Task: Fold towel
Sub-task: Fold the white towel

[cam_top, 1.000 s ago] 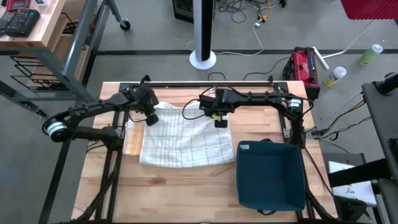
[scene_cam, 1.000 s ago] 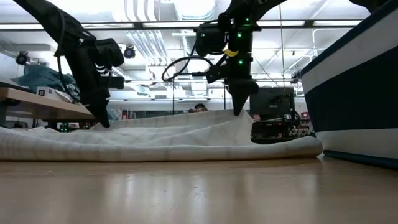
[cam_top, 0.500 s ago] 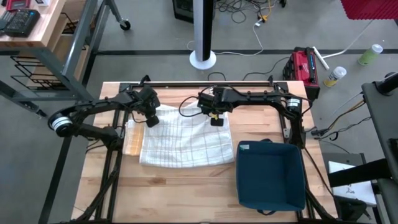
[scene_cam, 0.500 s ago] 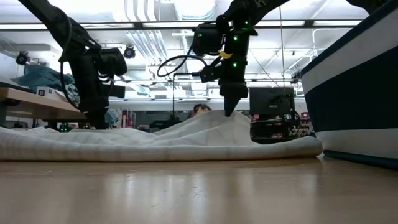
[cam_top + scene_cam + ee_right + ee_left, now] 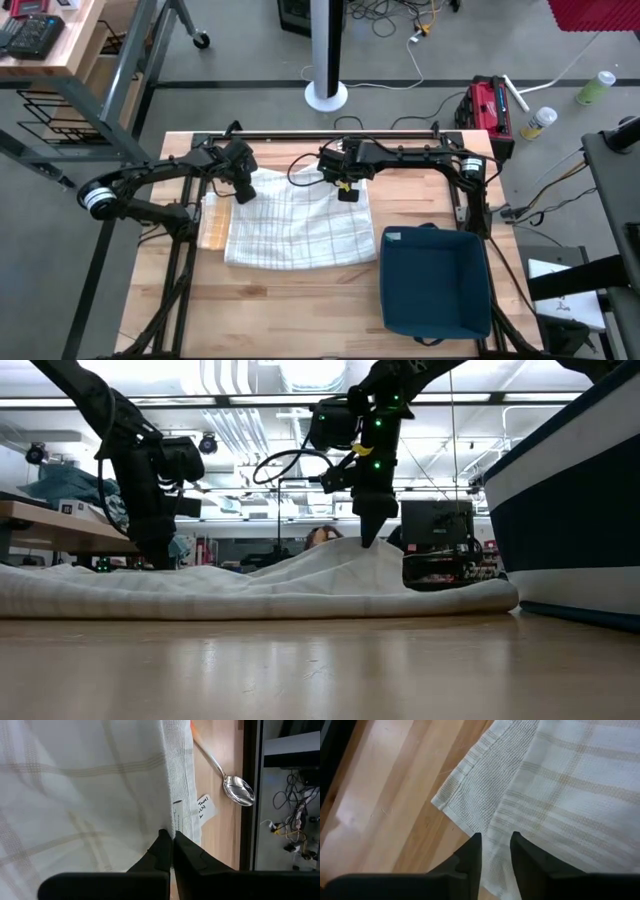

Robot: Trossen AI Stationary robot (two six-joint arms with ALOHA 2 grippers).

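A white towel [image 5: 300, 222] with faint plaid lines lies spread on the wooden table. My left gripper [image 5: 496, 852] is down at its far left corner [image 5: 442, 802], pointing steeply down. It is open, one finger on each side of the towel's left edge, with cloth showing in the gap. My right gripper [image 5: 172, 845] is shut on the towel's far right part. The cloth rises to it in a low peak [image 5: 345, 550]. My left gripper has the towel's edge strip [image 5: 495, 832] in the gap between its fingers, coming from above; whether the fingers touch the cloth I cannot tell. My right gripper pinches the towel at its hemmed right edge [image 5: 176, 822], near the far corner, between its shut fingers. They come steeply from above. The cloth is raised into a small tent under them, and the rest lies on the table.
A blue bin [image 5: 435, 280] stands at the near right, close to the towel's right edge. A spoon [image 5: 235, 787] and a paper tag [image 5: 205, 806] lie on the wood just beyond the towel's right hem. The arms' frame runs along the far edge.
My right gripper has shifted slightly toward the table's left and tipped. The towel's far right part under it is still raised in a peak, much as before. My left gripper has sunk a little onto the towel's far left corner.
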